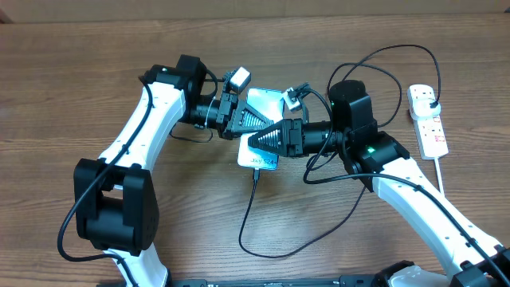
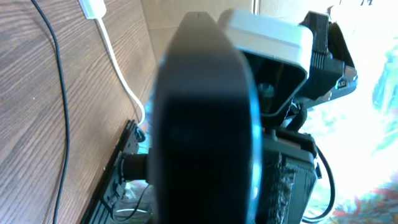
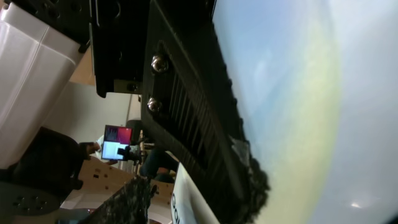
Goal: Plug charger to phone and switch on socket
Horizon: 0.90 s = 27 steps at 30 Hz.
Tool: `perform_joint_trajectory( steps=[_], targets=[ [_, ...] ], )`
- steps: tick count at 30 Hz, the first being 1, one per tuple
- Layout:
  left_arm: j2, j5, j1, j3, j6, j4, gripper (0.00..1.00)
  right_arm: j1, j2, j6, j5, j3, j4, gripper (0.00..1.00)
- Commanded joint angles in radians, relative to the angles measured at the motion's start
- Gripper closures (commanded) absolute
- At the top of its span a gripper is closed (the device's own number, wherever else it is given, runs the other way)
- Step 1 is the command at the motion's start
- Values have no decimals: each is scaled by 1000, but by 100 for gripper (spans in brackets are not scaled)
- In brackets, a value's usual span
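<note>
The phone (image 1: 261, 162), light blue-white with "Galaxy S24" at its near end, is held above the table's middle. My left gripper (image 1: 253, 121) reaches in from the left and is shut on its upper part; in the left wrist view the phone (image 2: 205, 124) is a dark blurred edge filling the centre. My right gripper (image 1: 256, 142) comes from the right, its jaws open astride the phone's lower part, with a gap beside one finger (image 3: 127, 199). The black charger (image 1: 253, 209) meets the phone's near end; I cannot tell if its tip is seated. It loops right to its plug (image 1: 431, 101) in the white socket (image 1: 430, 131).
The socket's white cord (image 1: 440, 171) runs toward the front right. The charger's slack loops over the table between the arms and behind the right arm (image 1: 398, 171). The left arm's base (image 1: 185, 281) stands at the front left.
</note>
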Motion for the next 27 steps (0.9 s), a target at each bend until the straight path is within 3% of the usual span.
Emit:
perform_joint_trajectory(
  steps=[1, 14, 27],
  targets=[
    [-12, 69, -13, 95, 10, 9, 96, 13, 3, 53, -98, 18, -3, 51],
    [-12, 69, 1, 228, -41, 8, 96, -9, 3, 254, -192, 18, 184, 52],
    [-18, 69, 25, 237, -34, 37, 96, -85, 3, 267, -278, 18, 183, 54]
  ],
)
